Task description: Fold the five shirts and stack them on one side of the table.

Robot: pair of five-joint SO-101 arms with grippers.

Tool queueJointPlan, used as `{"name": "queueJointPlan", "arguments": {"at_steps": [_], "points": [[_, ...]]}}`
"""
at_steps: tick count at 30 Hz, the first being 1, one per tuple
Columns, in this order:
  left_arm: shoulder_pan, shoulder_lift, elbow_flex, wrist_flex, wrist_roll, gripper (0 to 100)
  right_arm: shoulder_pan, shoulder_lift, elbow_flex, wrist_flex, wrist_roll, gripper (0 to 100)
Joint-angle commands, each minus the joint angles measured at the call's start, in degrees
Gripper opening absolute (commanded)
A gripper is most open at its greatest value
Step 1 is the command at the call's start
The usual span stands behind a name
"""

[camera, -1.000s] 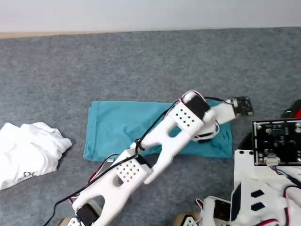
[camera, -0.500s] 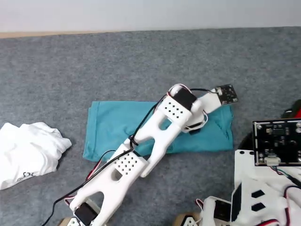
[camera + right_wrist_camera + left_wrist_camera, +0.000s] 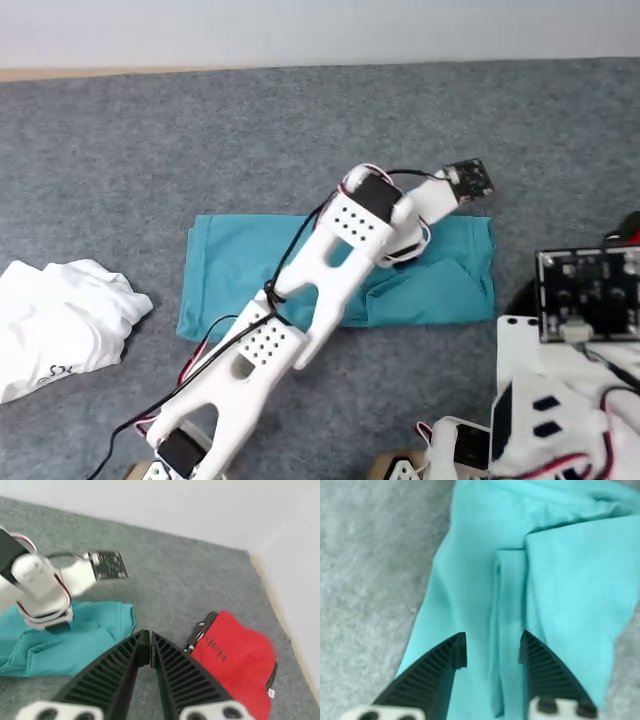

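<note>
A teal shirt (image 3: 250, 270) lies flattened on the grey table, its right part folded into ridges (image 3: 510, 580). My left arm (image 3: 340, 250) stretches across it from the near left, its wrist over the shirt's far right part. The left gripper (image 3: 492, 647) is open just above the teal cloth, a folded ridge running between its black fingers (image 3: 442, 662). A crumpled white shirt (image 3: 60, 320) sits at the left edge. A red shirt (image 3: 235, 660) lies bunched at the far right. My right gripper (image 3: 146, 639) is shut and holds nothing, hovering near the teal shirt's right edge (image 3: 65, 640).
The right arm's base and camera board (image 3: 588, 300) occupy the near right corner. The table's far edge meets a pale wall (image 3: 300, 40). Bare grey carpet (image 3: 250, 140) lies beyond the teal shirt.
The left arm's wrist has swung toward the far side and slightly left over the teal shirt, uncovering the shirt's near right corner. The right arm has hardly moved.
</note>
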Motion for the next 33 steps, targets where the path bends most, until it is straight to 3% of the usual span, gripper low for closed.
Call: {"name": "queueJointPlan", "arguments": {"at_steps": [1, 14, 26, 33], "points": [[-2.2, -3.6, -2.1, 0.7, 0.6, 16, 0.7, 0.0, 2.3, 2.1, -0.7, 1.0], [-6.4, -2.1, -1.7, 0.6, 0.5, 15, 0.7, 0.0, 6.7, 2.1, -0.5, 1.1], [-2.5, 1.1, -1.3, 1.7, 0.7, 15, 0.7, 0.0, 6.8, 2.2, -0.5, 1.0], [0.4, 0.7, 5.1, 1.7, 3.0, 15, 0.7, 0.0, 6.7, 2.2, -0.5, 1.0]]}}
